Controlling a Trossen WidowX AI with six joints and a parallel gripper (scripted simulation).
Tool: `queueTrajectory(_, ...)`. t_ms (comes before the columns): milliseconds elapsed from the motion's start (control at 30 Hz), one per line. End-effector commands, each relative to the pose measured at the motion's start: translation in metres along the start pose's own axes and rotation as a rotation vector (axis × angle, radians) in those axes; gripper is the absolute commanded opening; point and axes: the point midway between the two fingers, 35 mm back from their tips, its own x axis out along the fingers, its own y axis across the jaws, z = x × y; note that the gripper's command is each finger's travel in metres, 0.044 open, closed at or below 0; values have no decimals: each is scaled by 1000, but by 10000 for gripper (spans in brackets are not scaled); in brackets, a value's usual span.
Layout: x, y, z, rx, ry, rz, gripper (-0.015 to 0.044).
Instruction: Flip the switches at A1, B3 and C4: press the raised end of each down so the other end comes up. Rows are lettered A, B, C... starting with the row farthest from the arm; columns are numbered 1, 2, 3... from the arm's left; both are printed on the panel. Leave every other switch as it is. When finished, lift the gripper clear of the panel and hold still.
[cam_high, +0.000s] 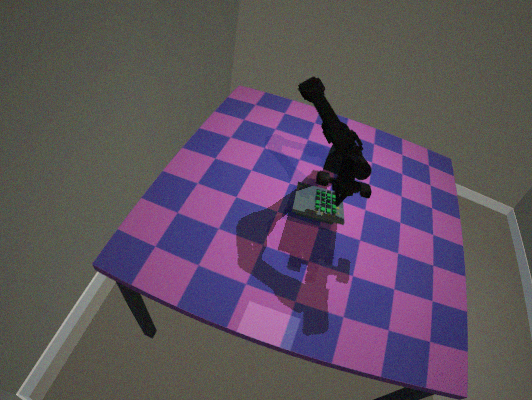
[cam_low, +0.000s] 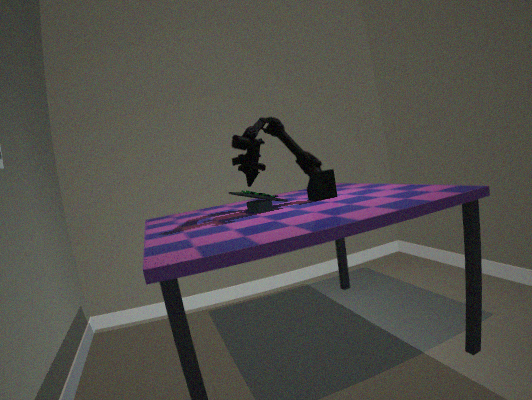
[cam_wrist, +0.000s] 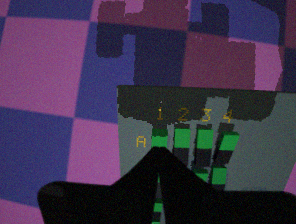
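Note:
The switch panel (cam_high: 303, 200) (cam_low: 272, 197) (cam_wrist: 131, 155) is a tilted grey plate on a dark block, with green-and-black switches. My gripper (cam_high: 340, 202) (cam_low: 250, 185) (cam_wrist: 158, 152) is shut, with its tips together and nothing held. It points down above the panel, and a gap shows beneath it in the exterior view. In the wrist view the tips overlap the near part of switch A1 (cam_wrist: 159, 139), whose far end shows green; contact cannot be told. Switch B3 (cam_wrist: 201, 176) is mostly hidden by the fingers. C4 is hidden in the wrist view and too small to read in the top and exterior views.
Switches A2 (cam_wrist: 182, 138), A3 (cam_wrist: 204, 138) and A4 (cam_wrist: 229, 141) stand right of A1, with green far ends. B4 (cam_wrist: 219, 175) partly shows. The fingers cover most lower rows. The panel stands on a pink-and-blue checkered table (cam_high: 270, 320) (cam_low: 320, 222), crossed by the arm's shadow.

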Motion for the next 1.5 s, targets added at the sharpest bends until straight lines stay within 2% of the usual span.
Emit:
queueTrajectory(0, 4, -1, 0, -4, -2, -4, 0)
queueTrajectory(333, 17, -1, 1, -4, -2, -5, 0)
queueTrajectory(1467, 19, -1, 1, -4, -2, -5, 0)
